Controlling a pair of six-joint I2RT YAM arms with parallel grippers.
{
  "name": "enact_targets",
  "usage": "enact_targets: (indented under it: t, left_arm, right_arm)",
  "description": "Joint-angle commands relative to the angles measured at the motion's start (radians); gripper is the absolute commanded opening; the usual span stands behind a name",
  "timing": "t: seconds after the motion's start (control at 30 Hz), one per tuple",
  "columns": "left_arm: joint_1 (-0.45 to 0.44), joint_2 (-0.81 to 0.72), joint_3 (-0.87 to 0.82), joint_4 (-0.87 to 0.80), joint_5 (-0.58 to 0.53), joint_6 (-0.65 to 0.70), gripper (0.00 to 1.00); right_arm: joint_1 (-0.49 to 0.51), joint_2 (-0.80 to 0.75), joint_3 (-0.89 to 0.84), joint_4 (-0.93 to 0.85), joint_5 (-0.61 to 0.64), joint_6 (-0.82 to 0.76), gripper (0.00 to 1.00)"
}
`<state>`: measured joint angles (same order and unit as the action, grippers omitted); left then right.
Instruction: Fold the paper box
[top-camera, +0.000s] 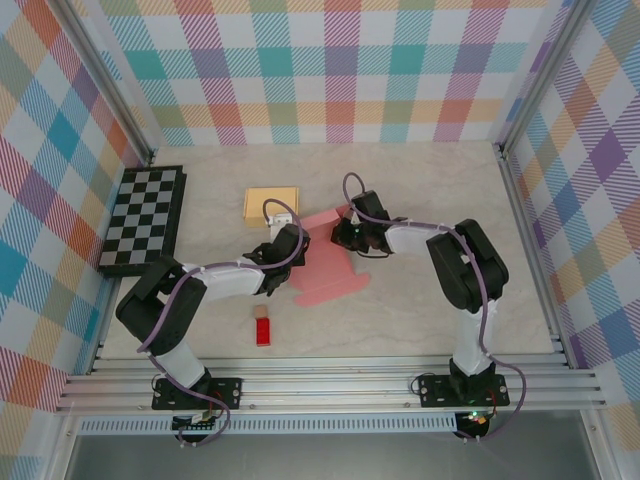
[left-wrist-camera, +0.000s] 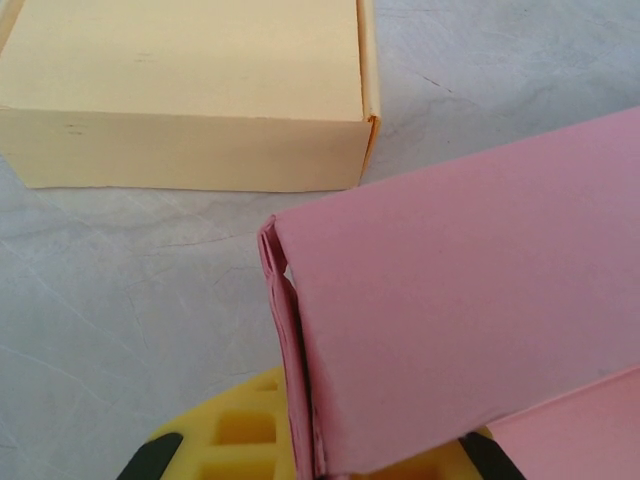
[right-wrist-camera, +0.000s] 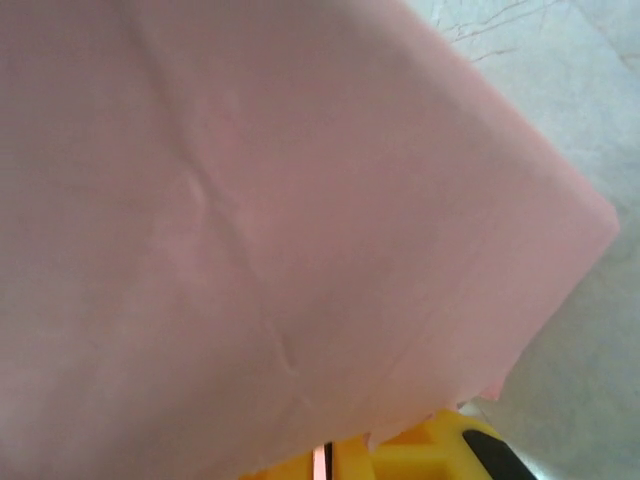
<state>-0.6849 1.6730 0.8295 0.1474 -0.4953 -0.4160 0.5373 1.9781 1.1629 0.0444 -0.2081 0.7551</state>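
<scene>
Pink paper box (top-camera: 330, 270), edges pinched by left gripper (top-camera: 293, 240), right gripper (top-camera: 343, 232); yellow box (top-camera: 271, 203) near

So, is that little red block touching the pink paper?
No, the red block lies well apart from the pink paper, with bare surface between them.

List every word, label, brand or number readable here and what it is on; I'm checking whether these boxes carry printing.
No text can be read.
The pink paper box and the yellow box show plain faces.
The checkered board shows squares only.
The small red block is too small to tell any marking.
</scene>
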Motion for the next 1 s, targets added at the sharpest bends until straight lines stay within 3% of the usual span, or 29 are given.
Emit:
enact_targets:
  t: [0.0,0.17,0.53,0.7,0.97]
  left_arm:
    - [-0.029,0.026,0.005,-0.025,0.128,-0.003,0.0]
    - [-0.029,0.028,0.005,-0.025,0.129,-0.004,0.0]
    - [-0.029,0.036,0.019,-0.061,0.091,-0.027,0.0]
    - [-0.029,0.044,0.036,-0.089,0.071,-0.027,0.0]
    - [-0.03,0.042,0.041,-0.109,0.049,-0.004,0.0]
  right_arm:
    - [0.029,0.046,0.009,-0.051,0.027,-0.007,0.13]
    - [0.032,0.1,0.053,-0.175,0.062,-0.011,0.13]
    - [0.039,0.082,-0.03,-0.175,0.119,0.009,0.11]
    - [0.027,-0.036,-0.102,-0.03,0.014,-0.018,0.14]
    - [-0.061,-0.276,-0.108,-0.153,-0.022,-0.213,0.28]
